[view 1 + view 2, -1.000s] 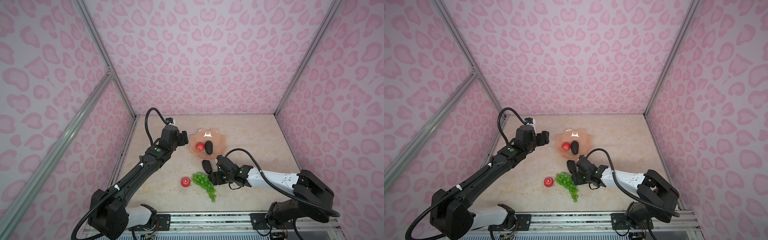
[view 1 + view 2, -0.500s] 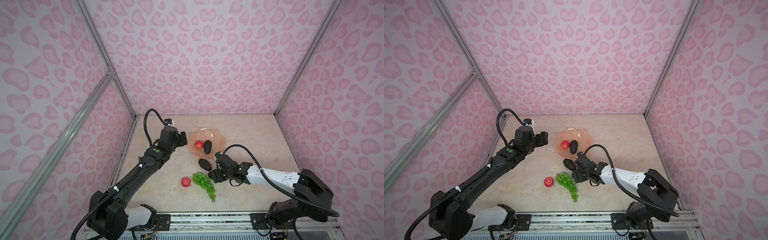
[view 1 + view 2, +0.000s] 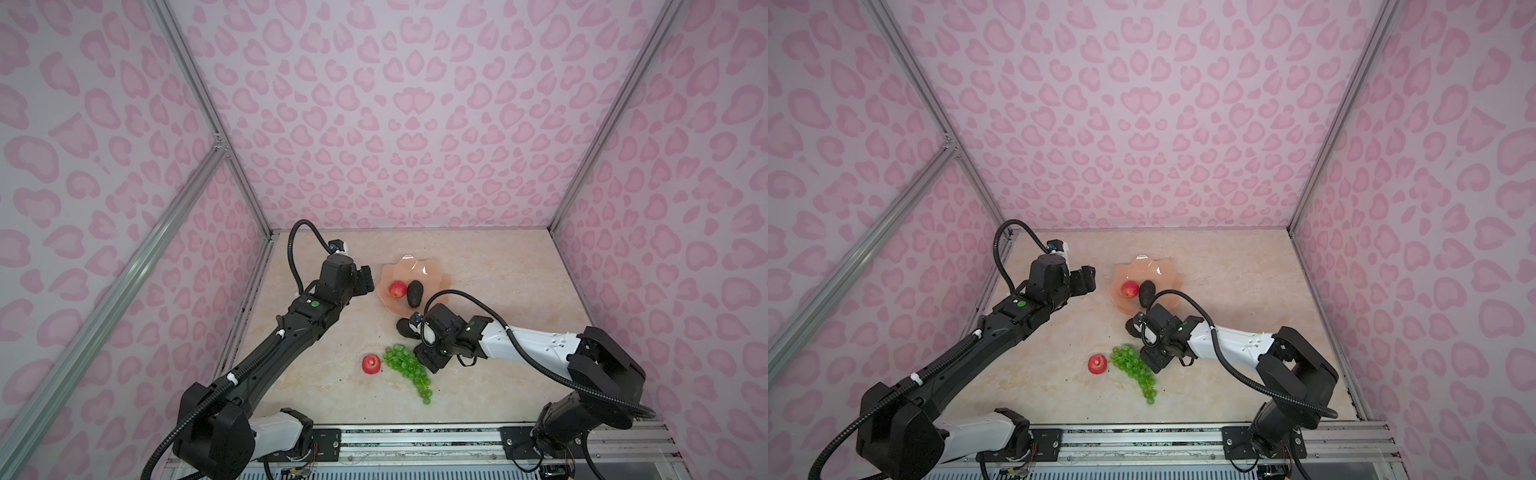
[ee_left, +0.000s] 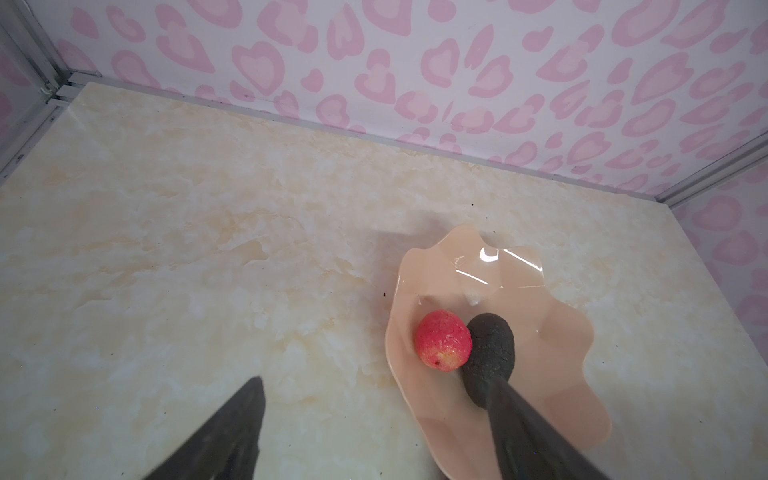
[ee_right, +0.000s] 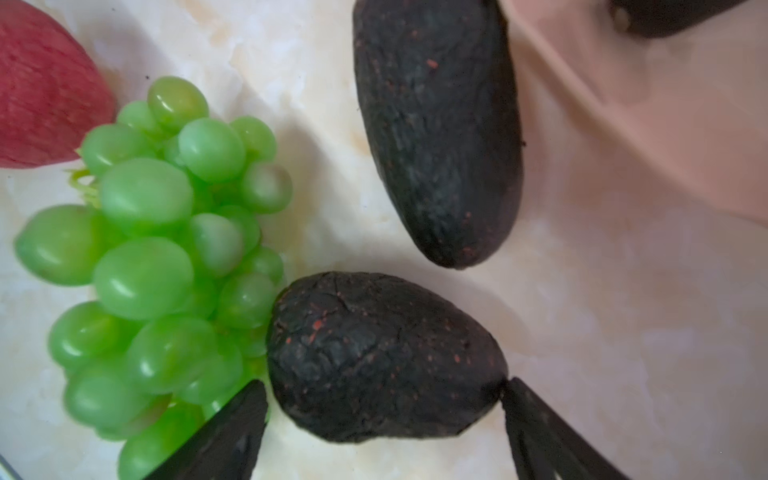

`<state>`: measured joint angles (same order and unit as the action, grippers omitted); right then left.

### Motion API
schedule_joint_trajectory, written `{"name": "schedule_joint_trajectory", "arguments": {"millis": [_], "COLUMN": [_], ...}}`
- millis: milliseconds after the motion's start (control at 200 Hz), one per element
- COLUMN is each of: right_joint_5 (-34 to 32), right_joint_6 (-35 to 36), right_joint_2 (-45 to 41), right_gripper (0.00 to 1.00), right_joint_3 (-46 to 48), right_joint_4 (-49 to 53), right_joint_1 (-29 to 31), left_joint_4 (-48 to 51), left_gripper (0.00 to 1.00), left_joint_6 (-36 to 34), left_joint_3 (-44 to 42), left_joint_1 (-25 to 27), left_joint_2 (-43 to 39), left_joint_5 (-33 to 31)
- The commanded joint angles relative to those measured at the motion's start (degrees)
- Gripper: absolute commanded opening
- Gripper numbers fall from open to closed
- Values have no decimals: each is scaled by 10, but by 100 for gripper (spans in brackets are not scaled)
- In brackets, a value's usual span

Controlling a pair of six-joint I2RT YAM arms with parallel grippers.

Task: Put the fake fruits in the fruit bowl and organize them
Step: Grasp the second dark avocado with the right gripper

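Black-and-white arms point(image 3: 286, 345), looping black cables point(image 3: 289, 253)

Everything is lit evenly and brightly; glare is seen on the fruit bowl point(image 4: 490, 255), and the grapes point(image 5: 145, 270) are blurred.

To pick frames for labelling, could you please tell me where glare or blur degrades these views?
Left wrist view: white glare streaks on the fruit bowl; red fruit and dark avocado sharp. Right wrist view: grapes soft, bowl rim blurred, nearer avocado fairly crisp. Both top views: only a small glint on the bowl.
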<state>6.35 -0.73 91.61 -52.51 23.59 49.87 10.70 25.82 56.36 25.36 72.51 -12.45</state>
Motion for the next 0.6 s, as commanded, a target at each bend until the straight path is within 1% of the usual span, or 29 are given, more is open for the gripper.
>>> {"name": "schedule_joint_trajectory", "arguments": {"millis": [0, 155, 270, 400, 520, 600], "right_joint_5": [15, -4, -30, -82, -118, -120], "right_joint_6": [43, 47, 49, 52, 57, 60], "right_joint_2": [16, 39, 33, 32, 37, 42], "right_gripper": [87, 86, 88, 89, 87, 85], "right_joint_3": [-10, -23, -26, -39, -48, -52], "right_joint_4": [3, 8, 5, 4, -3, -8], "right_joint_1": [0, 1, 10, 29, 38, 38], "left_joint_4": [2, 0, 1, 2, 3, 3], "left_gripper": [85, 85, 85, 86, 86, 86], "left_joint_6": [-1, 1, 0, -1, 1, 1], "left_joint_3": [-3, -11, -15, -17, -22, -24], "left_joint_1": [-2, -2, -4, -5, -7, -8], "left_joint_2": [-6, -13, -16, -16, -18, -21], "left_joint_5": [-8, -10, -11, -11, -13, -14]}}
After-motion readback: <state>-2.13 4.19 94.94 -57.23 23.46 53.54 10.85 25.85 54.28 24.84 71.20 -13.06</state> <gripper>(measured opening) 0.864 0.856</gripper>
